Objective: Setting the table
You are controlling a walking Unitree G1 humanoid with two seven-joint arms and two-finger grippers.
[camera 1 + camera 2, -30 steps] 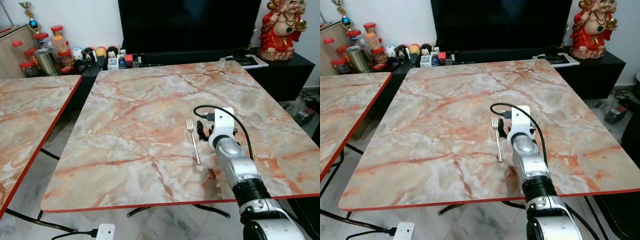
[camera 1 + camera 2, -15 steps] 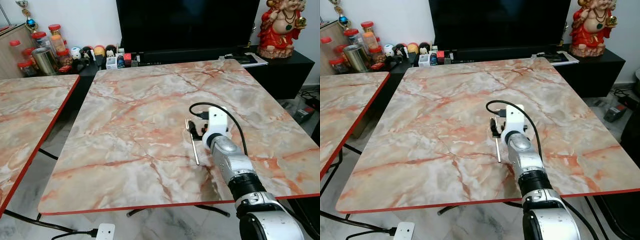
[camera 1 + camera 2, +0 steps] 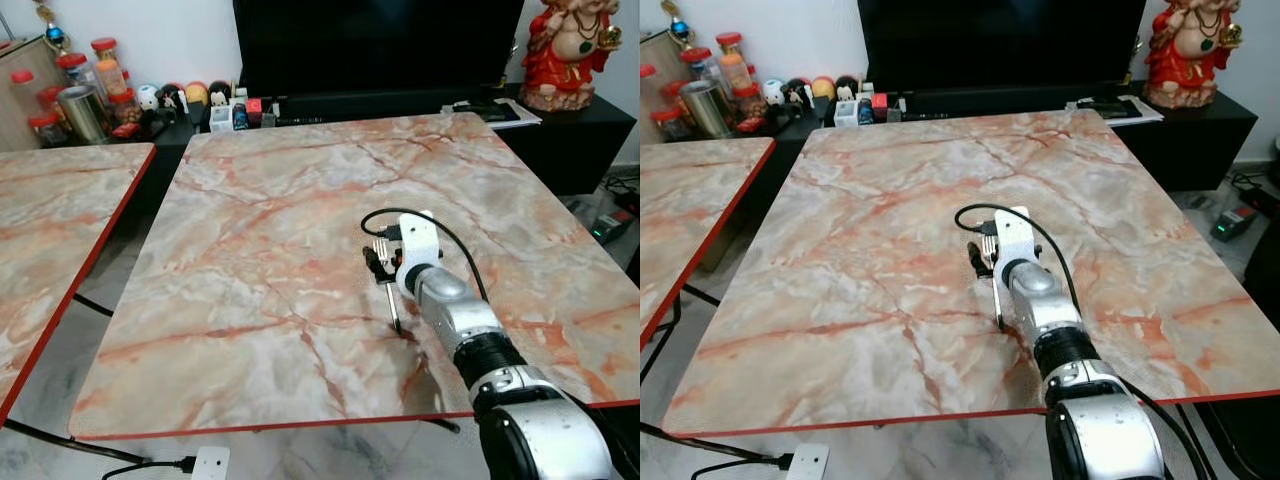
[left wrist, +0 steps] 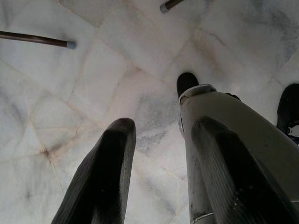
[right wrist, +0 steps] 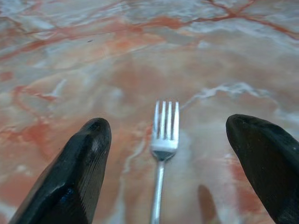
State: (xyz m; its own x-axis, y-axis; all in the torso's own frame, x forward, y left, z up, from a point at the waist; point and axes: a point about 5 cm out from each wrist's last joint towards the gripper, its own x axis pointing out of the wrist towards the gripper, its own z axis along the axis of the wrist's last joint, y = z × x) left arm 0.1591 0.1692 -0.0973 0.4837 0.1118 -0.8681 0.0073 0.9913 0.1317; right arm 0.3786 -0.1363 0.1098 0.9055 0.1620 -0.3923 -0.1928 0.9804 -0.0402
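Observation:
A silver fork (image 3: 385,272) lies flat on the marble table (image 3: 270,230), tines toward the far side. My right gripper (image 3: 381,266) hovers low over its handle, open, one black finger (image 5: 74,168) on each side of the fork (image 5: 162,154) without touching it. The left gripper (image 4: 159,172) hangs open above the pale tiled floor.
A second marble table (image 3: 50,230) stands to the left with a gap between. Behind are a black TV (image 3: 375,45), jars and small toys (image 3: 85,90), and a red figurine (image 3: 575,50). A power strip (image 3: 208,462) lies on the floor by the near edge.
My right gripper has shifted left from beside the fork to straddle it. The camera has shifted slightly too.

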